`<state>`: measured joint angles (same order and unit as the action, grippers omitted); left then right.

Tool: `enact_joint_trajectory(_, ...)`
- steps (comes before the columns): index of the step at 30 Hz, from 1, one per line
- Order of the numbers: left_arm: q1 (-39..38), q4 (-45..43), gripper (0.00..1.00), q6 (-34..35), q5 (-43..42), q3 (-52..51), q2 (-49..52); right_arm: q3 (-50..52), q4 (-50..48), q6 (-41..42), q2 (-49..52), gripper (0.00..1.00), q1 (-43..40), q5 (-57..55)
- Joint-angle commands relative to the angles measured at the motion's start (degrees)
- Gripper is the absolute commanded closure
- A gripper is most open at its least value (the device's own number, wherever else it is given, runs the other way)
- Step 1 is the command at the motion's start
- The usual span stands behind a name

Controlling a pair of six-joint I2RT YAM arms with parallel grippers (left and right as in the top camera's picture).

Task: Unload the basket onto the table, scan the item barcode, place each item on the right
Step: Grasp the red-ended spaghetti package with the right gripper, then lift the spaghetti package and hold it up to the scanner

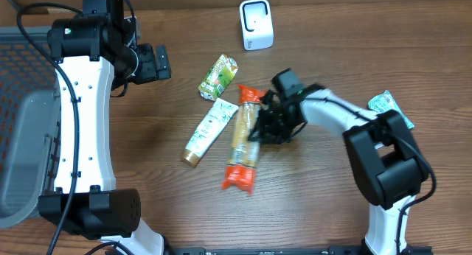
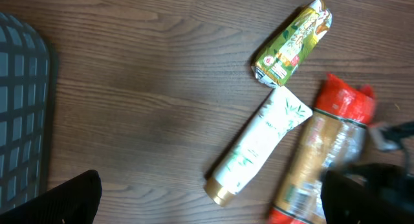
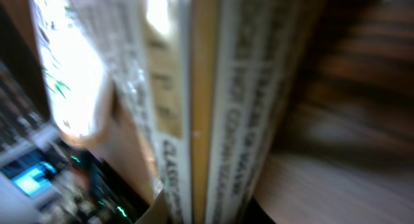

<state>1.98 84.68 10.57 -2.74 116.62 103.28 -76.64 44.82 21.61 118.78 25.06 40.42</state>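
One long snack sleeve, clear in the middle with orange-red crimped ends, lies nearest the robot's side of the desk, running from about 6 o'clock up toward 12 just left of centre. The right gripper comes in on it from 3 o'clock and looks clamped across the sleeve's middle. The right wrist view is filled by blurred printed film at very close range, and only the dark fingertips show at the bottom edge, on either side of the pack. The pack should be light, with a slick crinkly film over a brittle stack inside, so it may slip or bend. A hold across the firm middle, clear of the soft crimped ends and of any barcode panel, seems best, with only a moderate squeeze. Touching or just beside it at 9 o'clock lies a white tube with a gold cap. Farther off, toward 11 o'clock, is a green pouch, and a teal packet sits well apart at 3 o'clock. The left gripper hangs wide open and empty at 10 o'clock. Farthest away, at 12 o'clock, stands the white scanner.
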Motion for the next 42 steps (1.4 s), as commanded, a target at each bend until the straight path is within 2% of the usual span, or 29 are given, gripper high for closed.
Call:
enact_joint_trajectory(1,0.2,0.1,0.0,0.6,0.0,0.0,0.6,-7.4,9.2,-21.2,-2.2,0.81,-2.4,-7.0)
enact_joint_trajectory(2,0.2,0.1,0.0,0.6,0.0,0.0,0.6,-8.7,11.7,-23.4,-2.2,0.63,-2.6,-10.4)
enact_joint_trajectory(4,0.2,0.1,0.0,0.6,0.0,0.0,0.6,-10.4,14.6,-24.7,-2.2,0.37,-2.8,-15.8)
enact_joint_trajectory(5,0.2,0.1,0.01,0.6,0.0,0.0,0.6,-10.8,15.4,-24.7,-2.2,0.3,-2.9,-16.6)
enact_joint_trajectory(6,0.2,0.1,0.0,0.6,0.0,0.0,0.6,-10.9,15.6,-24.7,-2.2,0.26,-3.0,-16.3)
enact_joint_trajectory(11,0.2,0.1,0.01,0.6,0.0,0.0,0.6,-9.0,15.4,-23.5,-2.0,0.25,-3.8,-9.3)
enact_joint_trajectory(15,0.2,0.1,0.0,0.6,0.0,0.0,0.6,-4.0,10.8,-15.8,-2.0,0.24,-3.9,-8.1)
enact_joint_trajectory(20,0.2,0.1,0.01,0.6,0.0,0.0,0.6,5.1,-0.5,-4.9,-2.0,0.28,-3.9,-2.2)
enact_joint_trajectory(22,0.2,0.1,0.0,0.6,0.0,0.0,0.6,8.3,-5.4,0.4,-2.0,0.32,-3.5,-1.2)
enact_joint_trajectory(28,0.2,0.1,0.0,0.6,0.0,0.0,0.6,12.9,-15.3,11.9,-2.0,0.59,-3.0,-1.1)
enact_joint_trajectory(32,0.2,0.1,0.0,0.6,0.0,0.0,0.6,13.0,-17.9,12.9,-2.0,0.67,-2.6,-1.1)
enact_joint_trajectory(35,0.2,0.1,0.0,0.6,0.0,0.0,0.6,13.0,-18.9,12.9,-2.0,0.87,-2.5,-1.0)
enact_joint_trajectory(37,0.2,0.1,0.0,0.6,0.0,0.0,0.6,13.0,-19.8,12.9,-2.0,0.96,-2.5,0.5)
enact_joint_trajectory(42,0.2,0.1,0.0,0.6,0.0,0.0,0.6,12.8,-23.9,9.6,-2.2,0.96,-2.9,9.4)
